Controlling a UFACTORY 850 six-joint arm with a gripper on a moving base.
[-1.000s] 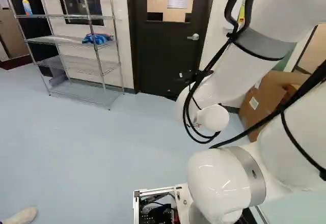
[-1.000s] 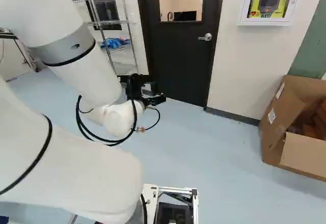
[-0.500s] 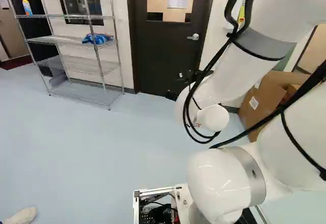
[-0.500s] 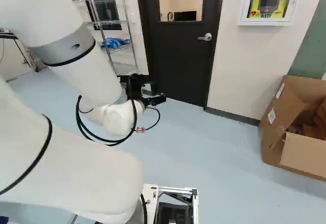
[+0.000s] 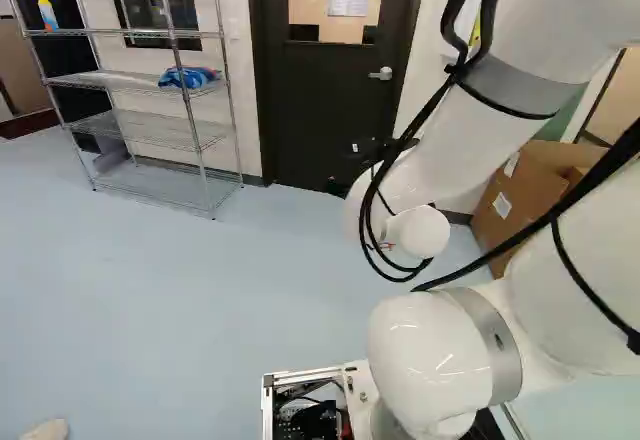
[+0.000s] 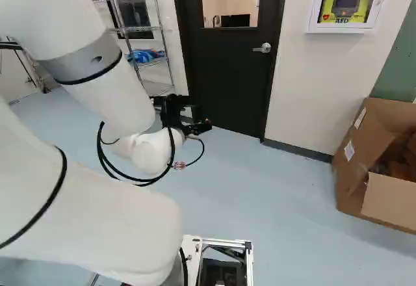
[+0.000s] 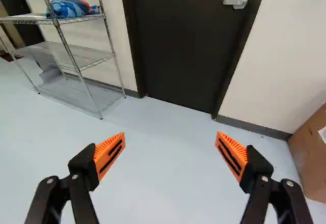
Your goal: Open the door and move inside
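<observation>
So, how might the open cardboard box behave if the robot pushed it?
The cardboard box would probably slide rather than tip, standing broad on smooth-looking floor. Its open flap may bend, being thin board. Brown contents could add weight.

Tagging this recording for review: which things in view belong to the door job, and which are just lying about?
Job: door, handle, end effector.

Just about: metal shelf, blue bundle, bottle, cardboard box, wall-mounted defibrillator.
</observation>
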